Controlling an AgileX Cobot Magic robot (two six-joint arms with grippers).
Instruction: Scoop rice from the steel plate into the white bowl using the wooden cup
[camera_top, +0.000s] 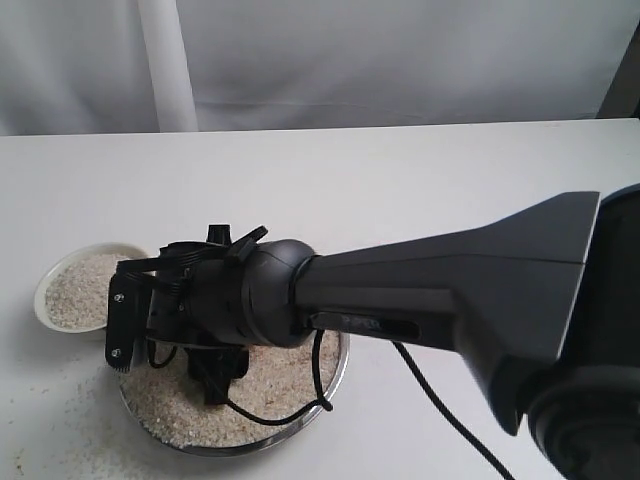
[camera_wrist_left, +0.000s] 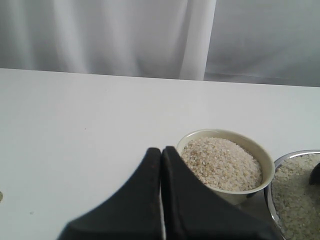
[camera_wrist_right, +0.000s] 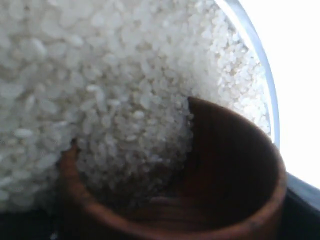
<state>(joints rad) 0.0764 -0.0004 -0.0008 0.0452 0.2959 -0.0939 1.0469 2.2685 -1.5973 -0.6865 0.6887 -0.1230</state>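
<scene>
Rice (camera_top: 80, 285) fills the bowl (camera_top: 40, 300) at far left. The left claw (camera_wrist_left: 161, 152) faces it from nearby, jaws pressed together and empty. To the right, the plate (camera_top: 338, 375) holds more rice. There the right claw (camera_top: 214, 378) appears to grip the cup (camera_wrist_right: 225, 170), tipped mouth-first into the grains. The bowl lies just left of that claw, so the carry goes leftward over the plate's rim.

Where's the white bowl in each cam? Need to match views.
Exterior: white bowl at the left edge, beside the steel plate.
Left wrist: lower right of the picture, next to the plate's rim.
Right wrist: not in it.
Shared landmark: the steel plate's rim, in all three.
</scene>
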